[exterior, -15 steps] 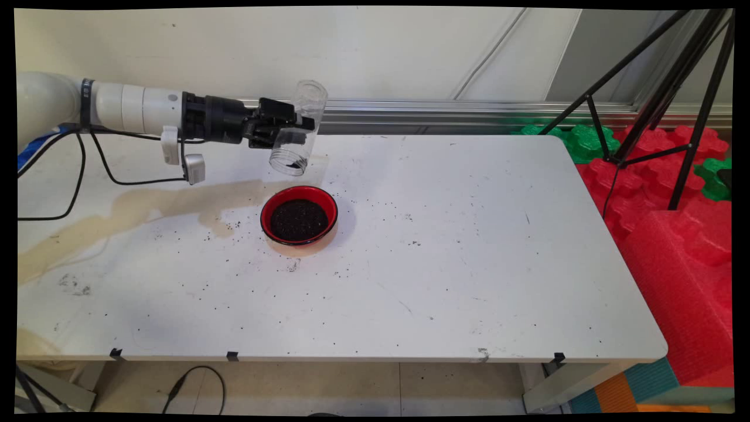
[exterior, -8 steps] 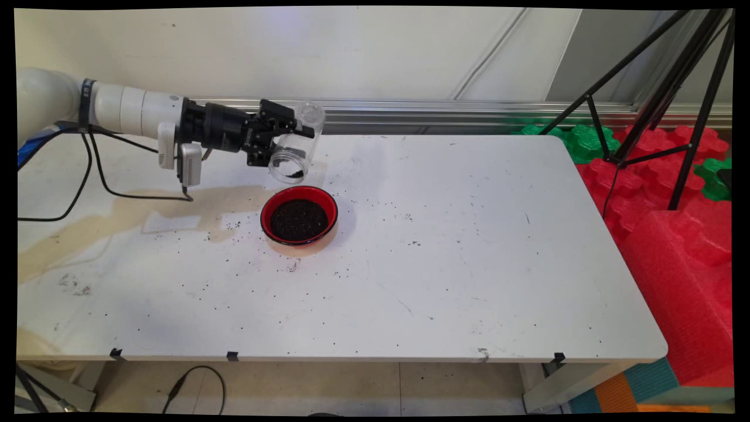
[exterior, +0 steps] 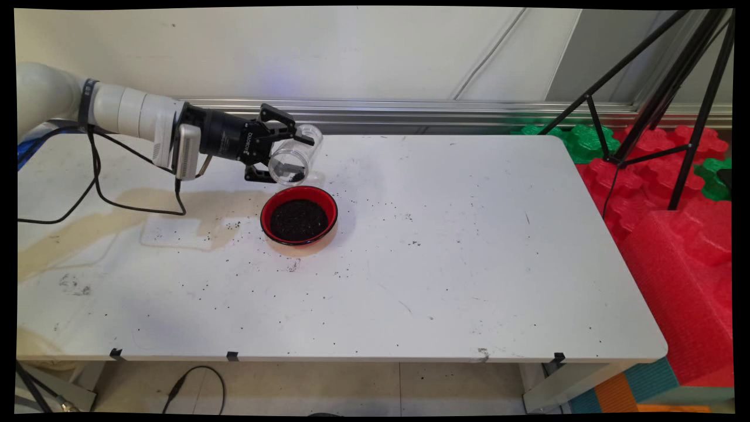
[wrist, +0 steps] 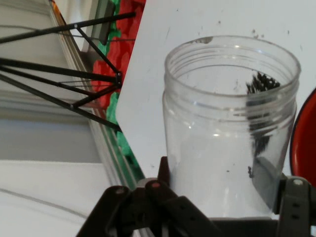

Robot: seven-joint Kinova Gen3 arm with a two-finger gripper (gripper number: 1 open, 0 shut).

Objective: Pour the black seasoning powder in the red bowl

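Hand (exterior: 288, 153), upper left of frame, clamped on clear jar (exterior: 291, 158), tipped sideways above red bowl (exterior: 299, 215). Bowl full of dark grains; jar nearly empty, few grains clinging (wrist: 259, 86). Counter (exterior: 469, 246) speckled.

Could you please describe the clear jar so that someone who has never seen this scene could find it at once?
On the white table, look just left of the middle, where a red bowl of dark grains stands. Just behind the bowl, the pincer holds the jar tipped on its side above the table. It is the only see-through thing, nearly empty.
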